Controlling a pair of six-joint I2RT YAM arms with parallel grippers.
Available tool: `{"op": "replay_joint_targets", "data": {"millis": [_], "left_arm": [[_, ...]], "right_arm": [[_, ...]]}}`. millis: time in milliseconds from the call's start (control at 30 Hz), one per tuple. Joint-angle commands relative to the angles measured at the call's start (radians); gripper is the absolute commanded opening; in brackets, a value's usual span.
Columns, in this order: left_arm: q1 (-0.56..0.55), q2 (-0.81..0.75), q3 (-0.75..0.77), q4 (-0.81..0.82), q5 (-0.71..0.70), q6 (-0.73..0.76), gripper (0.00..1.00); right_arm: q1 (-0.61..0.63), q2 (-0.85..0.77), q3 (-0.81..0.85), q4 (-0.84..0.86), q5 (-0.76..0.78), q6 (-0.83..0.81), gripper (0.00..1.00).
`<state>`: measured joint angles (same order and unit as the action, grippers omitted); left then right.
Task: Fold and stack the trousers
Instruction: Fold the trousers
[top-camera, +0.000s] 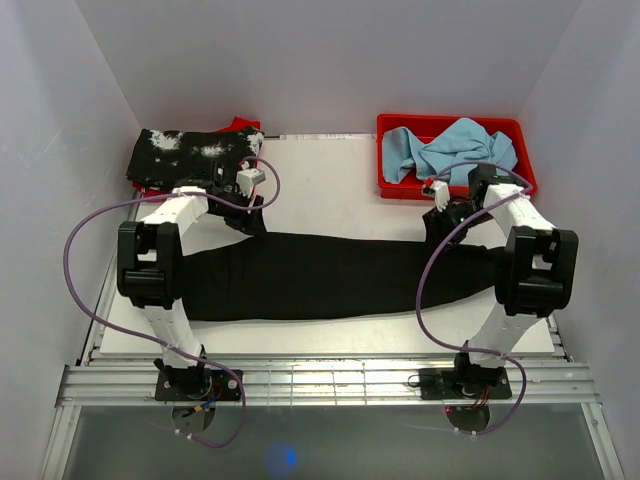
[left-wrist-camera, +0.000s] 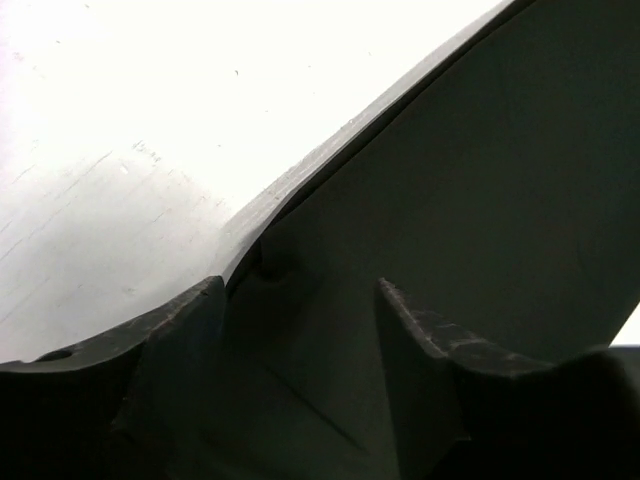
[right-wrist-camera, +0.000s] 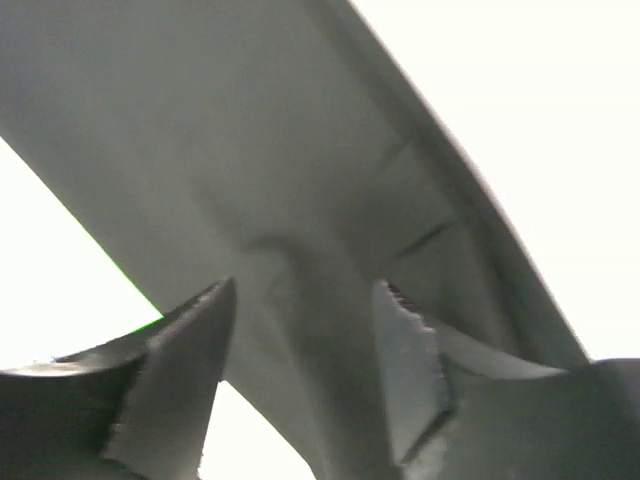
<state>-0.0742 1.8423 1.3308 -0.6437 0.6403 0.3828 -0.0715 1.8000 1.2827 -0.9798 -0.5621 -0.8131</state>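
Top external view: the trousers (top-camera: 340, 275) lie flat across the desk (top-camera: 330, 170) as one long black band. They run left to right between the two arms, nearer the front edge than the back. The left fingers (top-camera: 245, 215) hover above the band's far edge near its left end. The right fingers (top-camera: 438, 222) hover above the far edge near its right end. At the desk's far left corner sits a splotched garment (top-camera: 190, 155), back from the trousers. At the far right a red bin (top-camera: 381, 160) holds a blue cloth (top-camera: 455, 145).

Left wrist view: the left fingers stand well apart, above the trousers' edge where black cloth meets bare white desk. A small pucker of cloth sits just inside one finger, but nothing is pinched and they hold nothing.

Right wrist view: the right fingers are parted too, with the black cloth lying below them. The picture is washed out around the cloth, but nothing is gripped.
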Motion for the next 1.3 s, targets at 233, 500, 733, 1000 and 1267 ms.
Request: {"op": "replay_joint_targets", "data": {"millis": [233, 500, 733, 1000, 1267], "left_arm": [[-0.006, 0.075, 0.039, -0.014, 0.125, 0.200, 0.59], [-0.006, 0.037, 0.038, -0.036, 0.174, 0.249, 0.26], [-0.016, -0.126, -0.066, -0.031, 0.219, 0.327, 0.00], [-0.102, -0.327, -0.330, -0.017, 0.112, 0.542, 0.00], [-0.200, -0.382, -0.574, 0.122, -0.040, 0.611, 0.00]], "right_arm": [[0.122, -0.229, 0.096, 0.448, -0.004, 0.190, 0.98], [0.160, -0.257, 0.026, 0.808, 0.042, 0.446, 0.90], [0.206, -0.122, 0.185, 0.623, -0.157, 0.466, 0.90], [0.309, -0.050, 0.176, 0.659, -0.229, 0.571, 0.50], [0.427, 0.077, 0.198, 0.652, -0.251, 0.650, 0.25]]}}
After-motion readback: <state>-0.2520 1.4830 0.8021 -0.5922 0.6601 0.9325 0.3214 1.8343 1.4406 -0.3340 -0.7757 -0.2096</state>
